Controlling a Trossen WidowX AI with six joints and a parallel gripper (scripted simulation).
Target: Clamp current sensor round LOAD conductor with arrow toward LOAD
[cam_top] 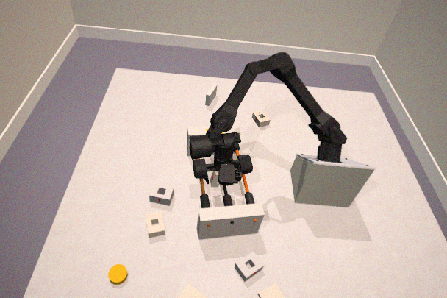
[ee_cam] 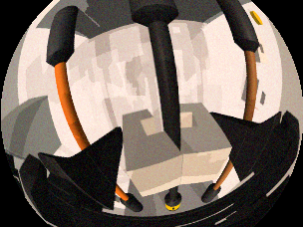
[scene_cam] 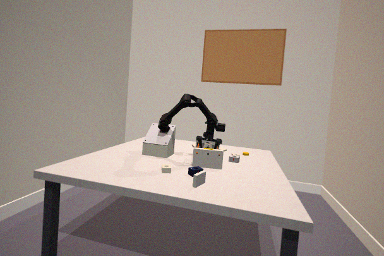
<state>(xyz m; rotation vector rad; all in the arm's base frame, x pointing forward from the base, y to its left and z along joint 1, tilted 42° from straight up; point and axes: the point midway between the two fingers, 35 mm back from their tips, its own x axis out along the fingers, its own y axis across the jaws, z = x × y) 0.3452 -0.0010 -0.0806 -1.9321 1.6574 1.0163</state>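
Note:
The pale sensor (ee_cam: 150, 174) (cam_top: 214, 179) sits around the middle black conductor (ee_cam: 169, 75) (cam_top: 225, 190). In the wrist view its two halves meet along a front seam, with the conductor running between them; I cannot tell whether it is latched. Its arrow is not readable. A yellow band (ee_cam: 172, 206) with a small dark mark sits at the conductor's end; I cannot read a LOAD marking. My gripper (ee_cam: 167, 123) (cam_top: 223, 174) (scene_cam: 208, 145) is wide open, with one finger on each side of the sensor and a gap visible on the left.
Orange conductors (ee_cam: 66, 105) (ee_cam: 252, 80) run on both sides, close to the fingers. End blocks (cam_top: 231, 213) (scene_cam: 208, 162) hold the conductors. Around them are several small blocks, such as a pale one (cam_top: 155, 232), a yellow disc (cam_top: 117, 273), an upright plate (scene_cam: 199, 179) and a grey sloped box (cam_top: 327, 187).

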